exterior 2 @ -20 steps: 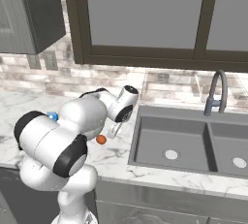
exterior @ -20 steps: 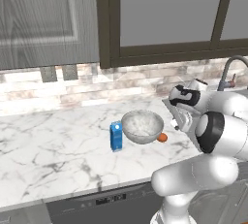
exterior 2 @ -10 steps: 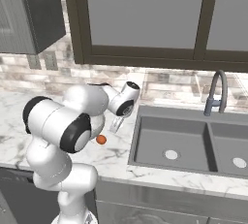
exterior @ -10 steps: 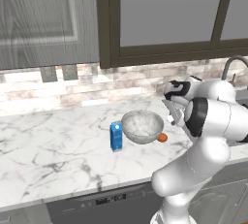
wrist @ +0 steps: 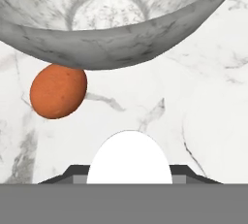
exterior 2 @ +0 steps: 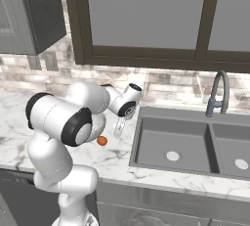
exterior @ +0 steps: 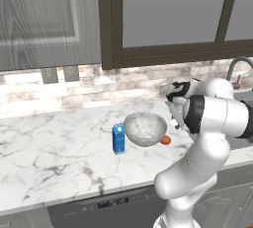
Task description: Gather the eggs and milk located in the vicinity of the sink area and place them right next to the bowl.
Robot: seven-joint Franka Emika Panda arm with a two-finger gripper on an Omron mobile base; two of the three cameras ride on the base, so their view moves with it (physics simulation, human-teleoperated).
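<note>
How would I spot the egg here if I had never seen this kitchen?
Start at the sink and look left along the marble counter to the big speckled bowl. The egg lies on the counter right beside the bowl, on its sink side. It is the only small orange-brown ball; the milk on the bowl's other side is a blue carton.

Both base views flank the arm; hand view looks closely at the bowl [wrist: 121, 43].
</note>
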